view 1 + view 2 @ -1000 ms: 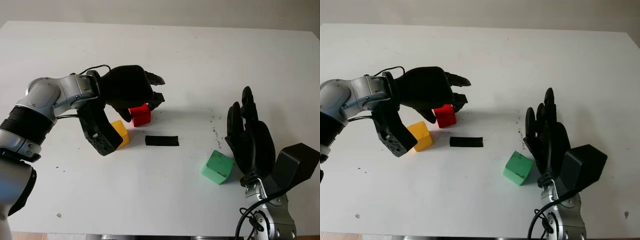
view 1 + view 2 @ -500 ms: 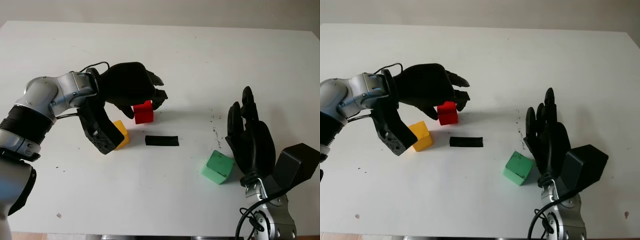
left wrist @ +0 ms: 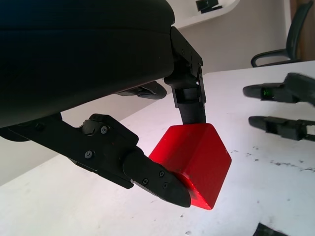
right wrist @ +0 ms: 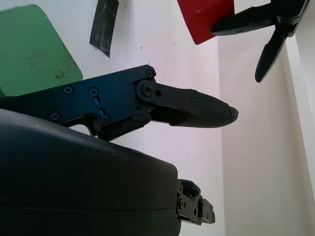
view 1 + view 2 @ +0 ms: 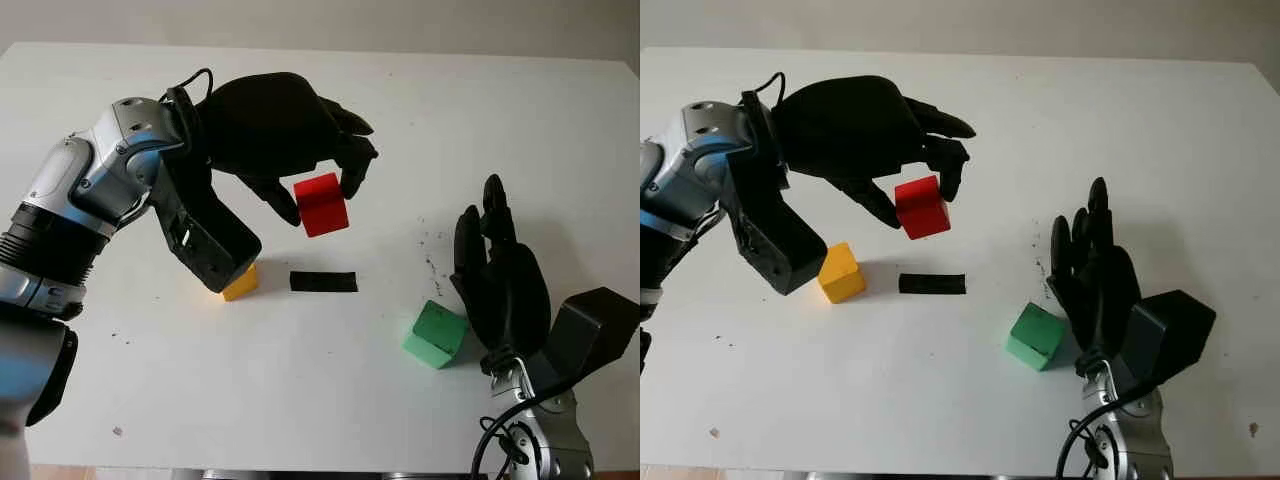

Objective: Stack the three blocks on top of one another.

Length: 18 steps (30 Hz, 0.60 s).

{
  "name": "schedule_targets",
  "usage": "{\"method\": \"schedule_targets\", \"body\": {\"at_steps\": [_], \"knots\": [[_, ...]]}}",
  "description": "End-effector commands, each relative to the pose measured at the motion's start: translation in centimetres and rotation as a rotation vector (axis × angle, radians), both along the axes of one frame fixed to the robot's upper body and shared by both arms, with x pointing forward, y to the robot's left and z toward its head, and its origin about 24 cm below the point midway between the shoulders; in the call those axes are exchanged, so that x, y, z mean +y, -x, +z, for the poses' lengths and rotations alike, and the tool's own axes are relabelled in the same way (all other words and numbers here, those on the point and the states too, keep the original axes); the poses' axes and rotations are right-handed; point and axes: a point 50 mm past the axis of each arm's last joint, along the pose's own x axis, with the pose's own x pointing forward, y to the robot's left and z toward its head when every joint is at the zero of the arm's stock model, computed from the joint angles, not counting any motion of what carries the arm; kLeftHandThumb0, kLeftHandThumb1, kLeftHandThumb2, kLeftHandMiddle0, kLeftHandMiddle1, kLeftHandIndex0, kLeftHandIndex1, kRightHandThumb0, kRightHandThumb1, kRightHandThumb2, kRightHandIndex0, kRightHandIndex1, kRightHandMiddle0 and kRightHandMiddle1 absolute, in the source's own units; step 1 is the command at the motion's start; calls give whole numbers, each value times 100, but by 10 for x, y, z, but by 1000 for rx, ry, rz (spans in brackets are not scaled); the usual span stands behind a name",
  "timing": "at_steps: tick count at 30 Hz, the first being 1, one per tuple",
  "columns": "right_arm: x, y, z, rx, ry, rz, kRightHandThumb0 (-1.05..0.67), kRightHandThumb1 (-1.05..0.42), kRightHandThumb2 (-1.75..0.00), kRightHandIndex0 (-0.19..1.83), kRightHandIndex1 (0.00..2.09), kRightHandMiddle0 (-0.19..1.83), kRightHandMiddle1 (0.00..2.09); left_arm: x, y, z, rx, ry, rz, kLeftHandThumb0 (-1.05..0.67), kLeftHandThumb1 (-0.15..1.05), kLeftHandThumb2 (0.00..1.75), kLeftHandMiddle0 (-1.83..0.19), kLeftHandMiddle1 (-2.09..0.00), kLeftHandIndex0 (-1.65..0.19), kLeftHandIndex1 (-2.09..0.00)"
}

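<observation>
Nothing is stacked: the left hand [image 5: 300, 160] pinches the red wooden cube [image 5: 321, 204] aloft, the yellow cube [image 5: 840, 272] and green cube [image 5: 436, 334] lie apart on the table, and the right hand [image 5: 500, 280] waits open.

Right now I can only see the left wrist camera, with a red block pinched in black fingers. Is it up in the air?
Observer: Yes. The left hand holds the red block lifted above the white table.
Operator: Where are the other blocks?
Observer: The yellow block sits on the table beside the left forearm, next to a strip of black tape.
Operator: And the green one?
Observer: The green block lies right beside the open right hand.
</observation>
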Motion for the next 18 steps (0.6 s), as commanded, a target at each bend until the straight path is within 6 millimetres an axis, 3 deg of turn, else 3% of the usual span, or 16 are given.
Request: {"method": "schedule_targets", "body": {"at_steps": [1,18], "knots": [[-3,3,2,-6,14,-4,-63,-105,-58,-19,0,-19,1,-2,4,-3,1,-3,-20,-40,90,5,-35,-6,-49,-127],[-2,4,3,-9,3,-11,-63,-105,-57,-19,0,-19,1,-13,9,-49,30,-188,-93,-34,91,6,-33,-5,-40,-141]]}}
